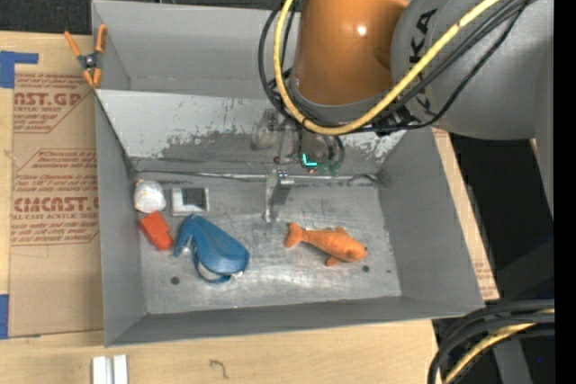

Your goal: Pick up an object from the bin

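My gripper [270,209] hangs below the orange dome, low over the bin floor near the middle of the back wall, with nothing seen in it. An orange toy fish [328,244] lies on the floor just right of and in front of it, a short gap away. A blue rounded thing [212,249] with a loop of cord lies to the gripper's front left.
At the left of the floor stands a small orange piece [156,231] with a white rounded thing [148,194] behind it, and a small grey square [192,199] beside them. The arm and its cables cover the bin's back right.
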